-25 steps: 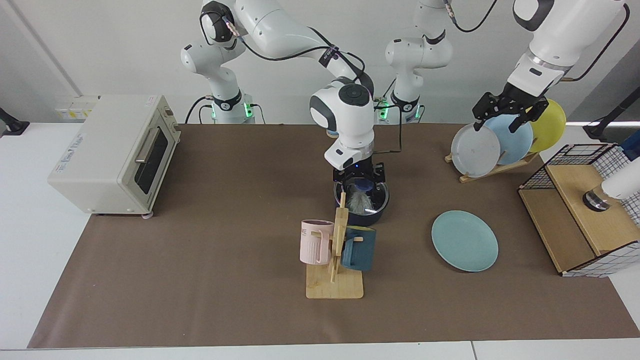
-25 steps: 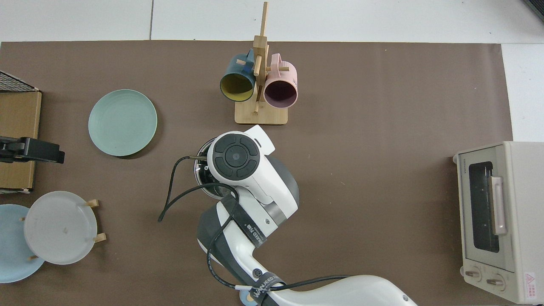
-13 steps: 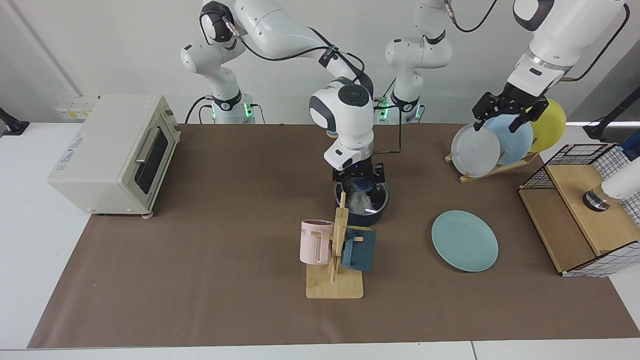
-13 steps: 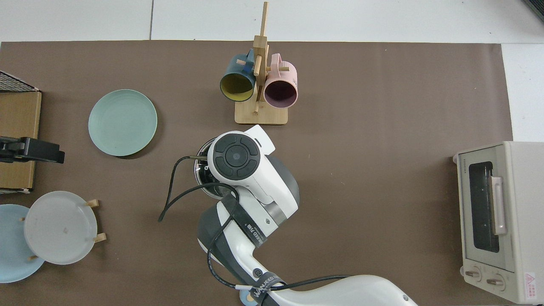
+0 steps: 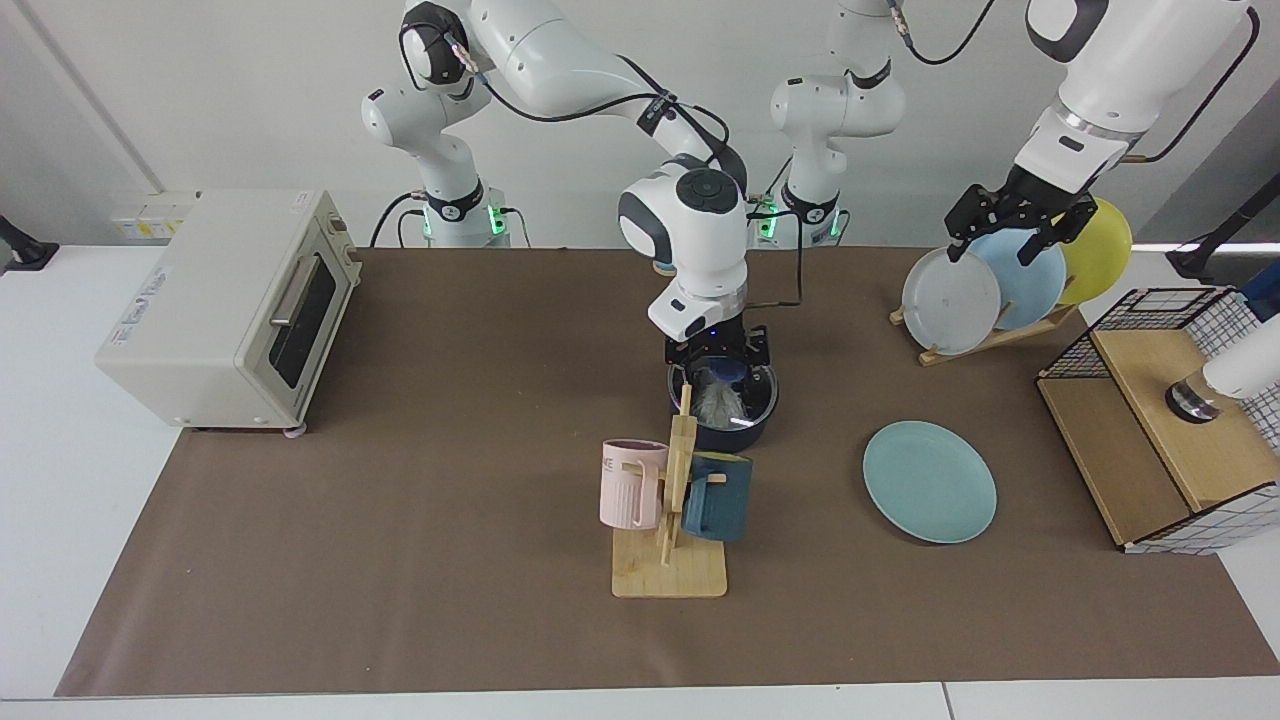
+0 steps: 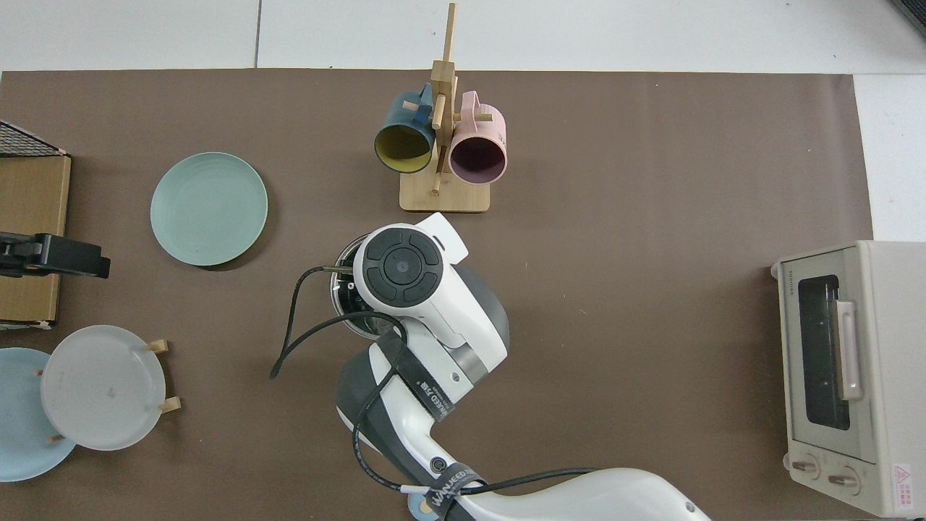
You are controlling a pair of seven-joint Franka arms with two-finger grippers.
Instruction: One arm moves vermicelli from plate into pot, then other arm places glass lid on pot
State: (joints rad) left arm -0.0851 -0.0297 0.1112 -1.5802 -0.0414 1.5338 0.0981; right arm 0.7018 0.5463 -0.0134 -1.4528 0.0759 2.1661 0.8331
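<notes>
**Lid on, right gripper directly over the pot**

Vermicelli [image 5: 716,403] is sitting in the pot [image 5: 745,433], showing through the glass lid [image 5: 760,385] that's resting on the rim. We're reading the blue knob as straight below our right gripper [image 5: 718,362], so whatever comes next is a vertical move, not a sideways one. We can't tell whether those fingers are gripping the knob or have let go; the wrist is blocking them from above and the facing view isn't showing enough.

Our left gripper [image 5: 1008,224] is waiting up high by the plate rack [image 5: 985,338], fingers spread, holding nothing, well away from the pot.

The teal plate [image 5: 930,482] is lying bare on the brown mat [image 5: 450,480].

Room-wise, we're watching the mug stand [image 5: 672,500] sitting just in front of the pot. Everything else is well apart.
</notes>
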